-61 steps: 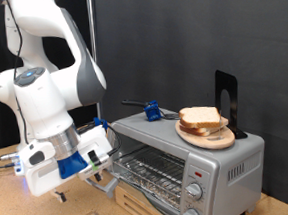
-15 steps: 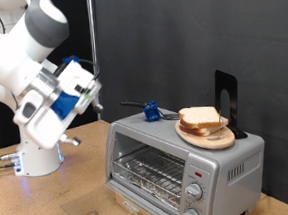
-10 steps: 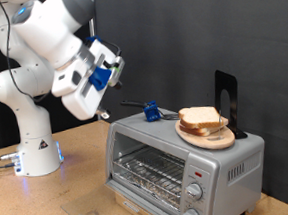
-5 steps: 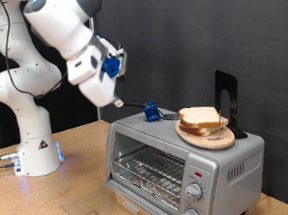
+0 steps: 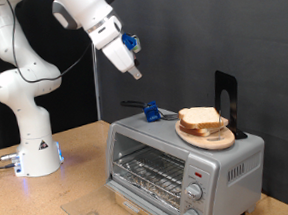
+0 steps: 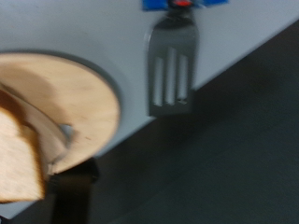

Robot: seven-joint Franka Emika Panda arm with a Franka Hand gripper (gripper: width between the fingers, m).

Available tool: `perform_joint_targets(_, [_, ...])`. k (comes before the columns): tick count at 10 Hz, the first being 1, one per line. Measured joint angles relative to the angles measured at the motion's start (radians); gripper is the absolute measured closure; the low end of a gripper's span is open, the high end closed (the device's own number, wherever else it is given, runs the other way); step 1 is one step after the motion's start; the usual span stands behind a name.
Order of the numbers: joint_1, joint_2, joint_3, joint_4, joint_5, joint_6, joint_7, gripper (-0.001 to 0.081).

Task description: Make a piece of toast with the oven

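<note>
Hand point(image 5: 135, 74) hangs high above the oven point(image 5: 184, 162), nothing visibly held, opening unclear; bread point(image 5: 202, 119) sits below on plate point(image 5: 209, 138), spatula point(image 6: 172, 62) beside, door down.

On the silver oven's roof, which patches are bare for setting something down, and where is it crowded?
The silver toaster oven has bare roof at the exterior view's left, between its edge and the blue-handled spatula. The right is crowded: round wooden plate with stacked bread slices beside a black stand. The gripper hangs above.
</note>
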Motion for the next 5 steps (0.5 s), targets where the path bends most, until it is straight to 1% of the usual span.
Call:
perform_joint_targets(2, [-0.002, -0.050, 0.059, -0.005, -0.016, -0.002, 0.087, -0.0003])
perform_joint_targets(3, [-0.005, -0.072, 0.080, -0.009, -0.040, -0.016, 0.121, -0.0003])
perform_joint_targets(5, [-0.013, -0.096, 0.093, -0.019, -0.076, -0.069, 0.166, -0.0003])
